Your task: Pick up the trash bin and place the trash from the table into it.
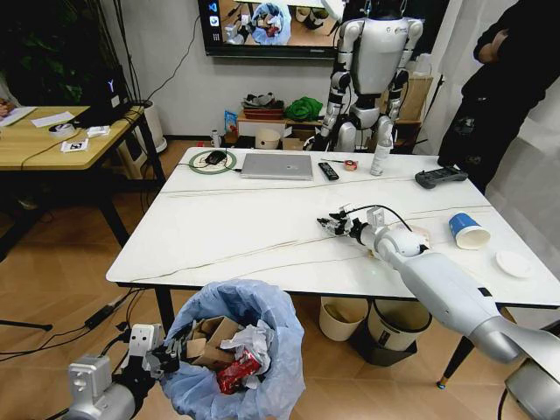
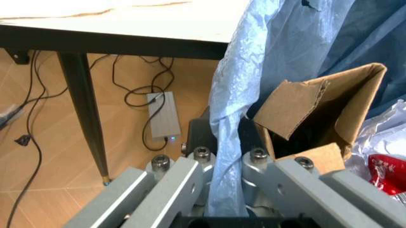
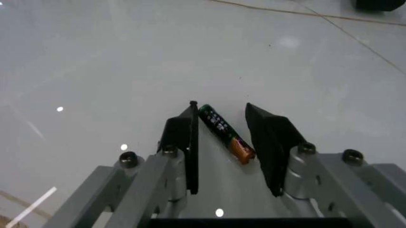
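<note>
The left gripper (image 2: 219, 173) is pinched on the trash bin (image 1: 236, 354) liner, holding it at the table (image 1: 219, 236)'s 6 o'clock edge. The right gripper (image 3: 222, 142) has its jaws spread around a small battery (image 3: 225, 134) lying flat mid-table. Risk: the battery could roll or squirt off the slick marble when the jaws close. A paper cup (image 1: 466, 231) waits at 3 o'clock. Wood floor, cables underneath.

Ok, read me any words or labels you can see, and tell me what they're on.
None can be read.
Battery inside the open right claw: print too small to read.
Red wrapper in the trash bin: white lettering, blurred.
</note>
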